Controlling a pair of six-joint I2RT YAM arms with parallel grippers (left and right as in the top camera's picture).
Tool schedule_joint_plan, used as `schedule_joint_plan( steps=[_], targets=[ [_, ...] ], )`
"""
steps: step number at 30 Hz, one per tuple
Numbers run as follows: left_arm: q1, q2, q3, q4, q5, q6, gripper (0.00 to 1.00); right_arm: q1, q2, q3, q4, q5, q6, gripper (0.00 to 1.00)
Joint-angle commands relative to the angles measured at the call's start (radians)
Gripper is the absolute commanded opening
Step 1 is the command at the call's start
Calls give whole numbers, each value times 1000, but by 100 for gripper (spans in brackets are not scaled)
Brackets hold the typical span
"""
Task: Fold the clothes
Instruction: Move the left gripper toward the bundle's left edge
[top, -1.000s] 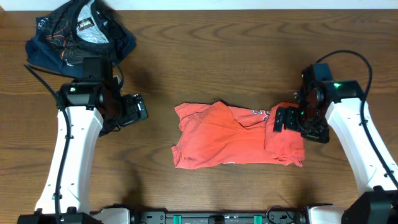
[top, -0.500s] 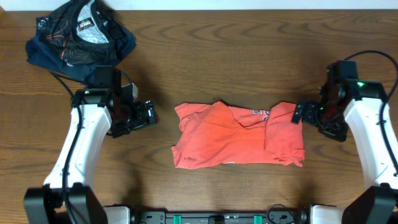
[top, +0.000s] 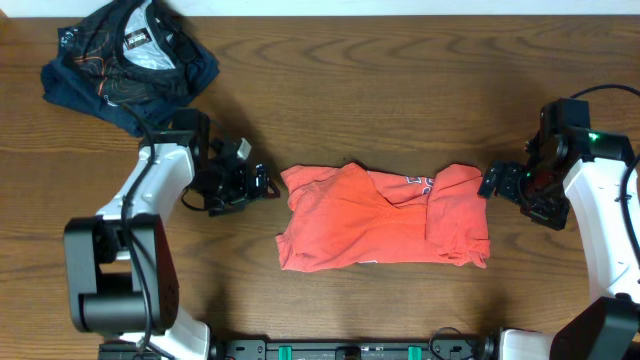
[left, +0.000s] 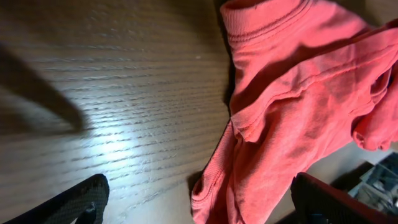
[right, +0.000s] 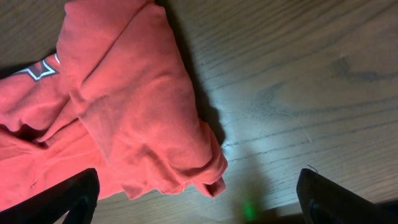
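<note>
Left gripper (top: 258, 184): fingers spread wide, holding nothing, just beside the left edge of the coral-red T-shirt (top: 385, 222). Right gripper (top: 492, 183): fingers likewise apart and empty, just beside the shirt's right edge. The shirt lies rumpled and partly folded mid-table (top: 380, 90). A dark navy garment (top: 125, 60) lies crumpled at the far left corner.

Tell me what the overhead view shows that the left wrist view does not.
Only overhead: the dark garment at the far left corner, the right tool beside the shirt, and white lettering. Only left wrist: a stitched edge of the shirt, close up. Both: the red shirt, the wooden table and the open left tool, near the shirt's left edge.
</note>
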Motion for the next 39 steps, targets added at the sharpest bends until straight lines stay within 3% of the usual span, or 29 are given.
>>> schedule_joint_plan(
  steps=[1, 39],
  targets=[
    [1, 29, -5, 2, 37, 34, 95, -5, -6, 1, 6, 3, -11, 99],
    [-84, 138, -21, 8, 135, 79, 95, -4, -6, 0, -2, 2, -11, 99]
  ],
)
